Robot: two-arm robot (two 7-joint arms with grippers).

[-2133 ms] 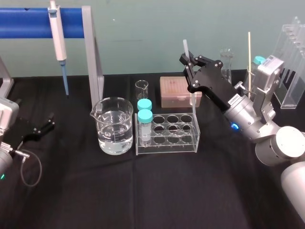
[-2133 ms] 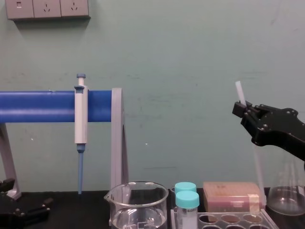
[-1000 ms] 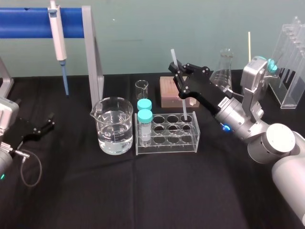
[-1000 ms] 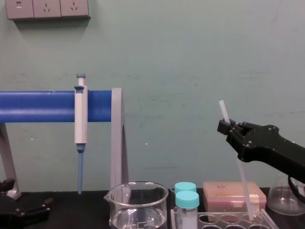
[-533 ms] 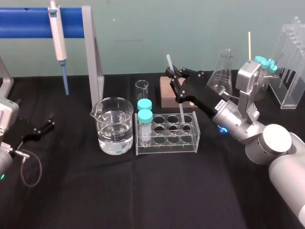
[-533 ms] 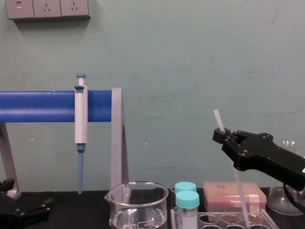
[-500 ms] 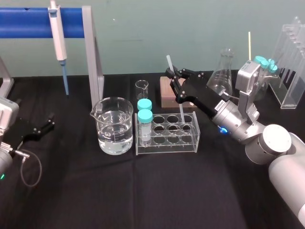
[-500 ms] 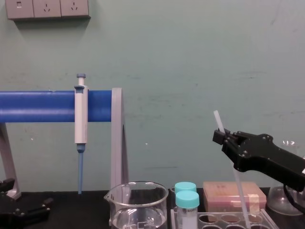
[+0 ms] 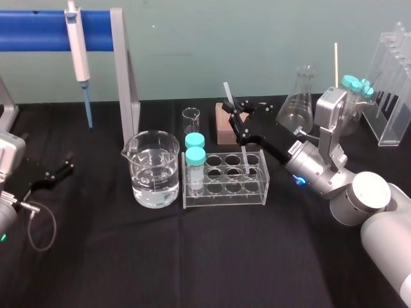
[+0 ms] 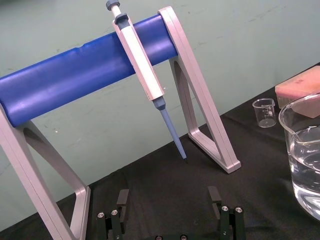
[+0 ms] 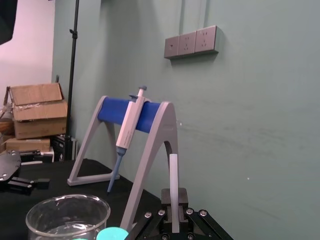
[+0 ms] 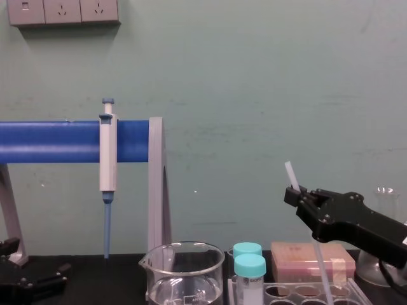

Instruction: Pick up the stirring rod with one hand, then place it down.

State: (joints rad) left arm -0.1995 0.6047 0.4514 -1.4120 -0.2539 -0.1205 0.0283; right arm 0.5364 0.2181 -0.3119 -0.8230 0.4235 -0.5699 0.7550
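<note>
The stirring rod [image 9: 244,157] is a thin translucent-white stick, tilted slightly with its top leaning left. My right gripper [image 9: 236,120] is shut on its upper part, and a short tip sticks out above the fingers. The rod's lower end dips into a well at the right end of the clear test-tube rack [image 9: 225,192]; I cannot tell whether it touches the bottom. The chest view shows the rod [image 12: 320,260] running down from the right gripper [image 12: 297,193] into the rack [image 12: 356,293]. In the right wrist view the rod [image 11: 173,180] stands up between the jaws. My left gripper [image 9: 61,168] is parked open at the table's left [image 10: 168,194].
A beaker of water [image 9: 154,170] stands left of the rack, with two teal-capped tubes [image 9: 194,156] in the rack's left end. A small beaker [image 9: 191,119], a pink box [image 9: 223,128] and a conical flask [image 9: 297,106] sit behind. A pipette [image 9: 78,48] hangs on the blue stand.
My right gripper has moved left and down with the rod, whose lower end has gone from above the rack's right edge into a well. The left arm has not moved.
</note>
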